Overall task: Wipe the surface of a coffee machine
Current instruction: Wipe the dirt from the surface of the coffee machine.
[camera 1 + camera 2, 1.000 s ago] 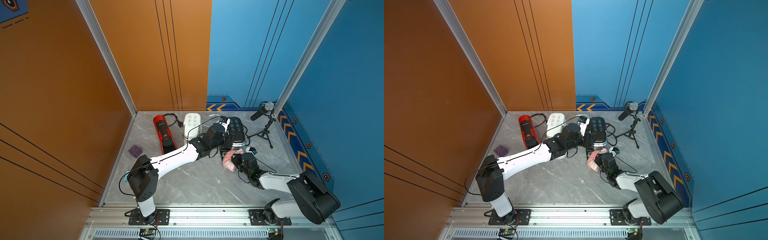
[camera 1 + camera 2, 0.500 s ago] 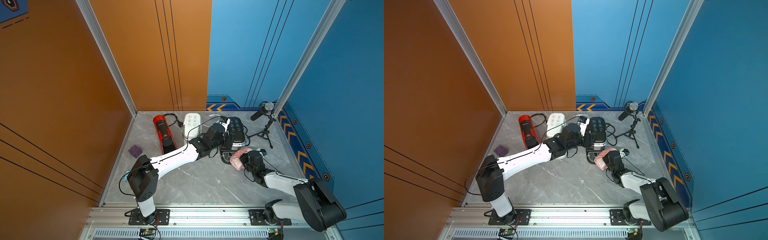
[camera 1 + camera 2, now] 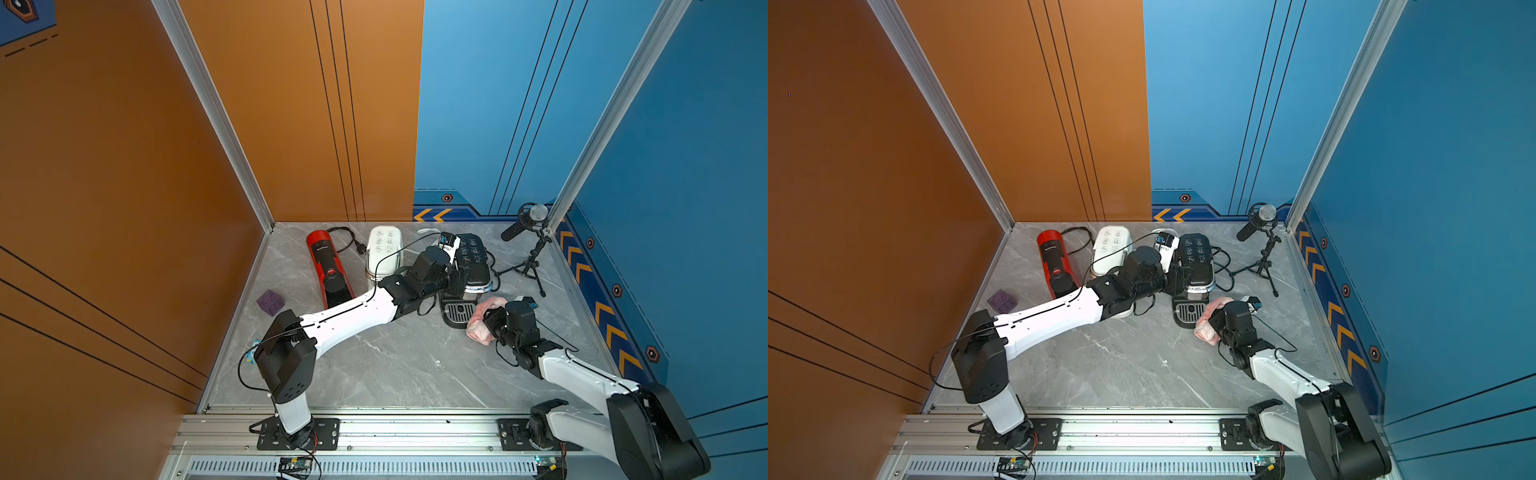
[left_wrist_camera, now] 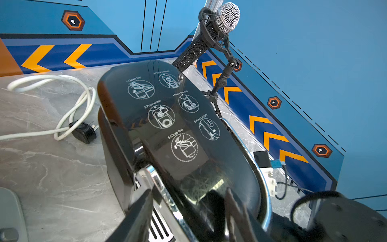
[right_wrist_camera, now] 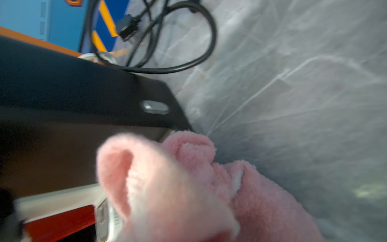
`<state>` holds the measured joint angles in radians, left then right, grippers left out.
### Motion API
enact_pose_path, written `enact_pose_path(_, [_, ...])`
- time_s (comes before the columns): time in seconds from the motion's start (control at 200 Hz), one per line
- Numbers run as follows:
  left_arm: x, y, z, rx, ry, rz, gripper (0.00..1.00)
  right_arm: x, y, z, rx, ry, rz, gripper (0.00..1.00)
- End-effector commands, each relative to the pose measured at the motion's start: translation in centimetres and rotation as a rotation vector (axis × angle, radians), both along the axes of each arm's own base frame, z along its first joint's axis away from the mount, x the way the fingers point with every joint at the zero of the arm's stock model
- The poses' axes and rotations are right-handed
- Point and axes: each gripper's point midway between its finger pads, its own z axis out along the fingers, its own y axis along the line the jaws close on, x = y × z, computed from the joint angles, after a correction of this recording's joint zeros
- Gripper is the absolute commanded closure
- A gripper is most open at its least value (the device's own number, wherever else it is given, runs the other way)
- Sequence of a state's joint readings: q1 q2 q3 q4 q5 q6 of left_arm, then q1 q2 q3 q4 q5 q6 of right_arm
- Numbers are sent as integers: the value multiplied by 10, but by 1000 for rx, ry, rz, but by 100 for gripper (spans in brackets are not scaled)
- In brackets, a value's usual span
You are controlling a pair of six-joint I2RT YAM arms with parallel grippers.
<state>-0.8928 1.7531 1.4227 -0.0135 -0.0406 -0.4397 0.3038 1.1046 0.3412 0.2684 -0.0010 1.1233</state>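
Coffee machine [image 3: 471,257], black, glossy lid with printed pictograms, stands just ahead of both sets of fingers, between the two arms. Left gripper [image 4: 186,194]: jaws about half apart, astride the lid's front rim; cannot tell if they pinch it or only brace it. Right gripper [image 3: 487,323]: closed tight on a bunched pink cloth [image 3: 477,328], fingers buried in it. The cloth sits at the machine's lower side corner by the drip tray [image 3: 457,311], touching or nearly.

Step, as I judge it: mid-wipe, with the cloth working over the drip tray at the machine's base. The next move calls for sweeping the cloth back across the drip tray while the left arm steadies.

Edges: a black cable [image 5: 167,70] loops beyond the right fingers, and the microphone tripod [image 3: 528,266] is further out that side. A white coffee machine [image 3: 384,249] is close behind the left fingers. Bare marble table [image 3: 395,361] behind the right fingers gives room to back off.
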Motion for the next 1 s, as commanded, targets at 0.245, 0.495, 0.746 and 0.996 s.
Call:
enact_pose_path(0.245, [-37,41,-149,401,311,-22,45,18,46,38,182,-149,94,100])
enact_pose_path(0.495, [-37,41,-148,400,310,-22,45,15,77,68,151,-326,225,100])
enact_pose_path(0.746, [-38,40,-149,399,314,-24,45,21,112,57,172,-293,345,100])
enact_pose_path(0.996, [-38,41,-147,398,310,-26,45,27,91,-3,82,-137,232,100])
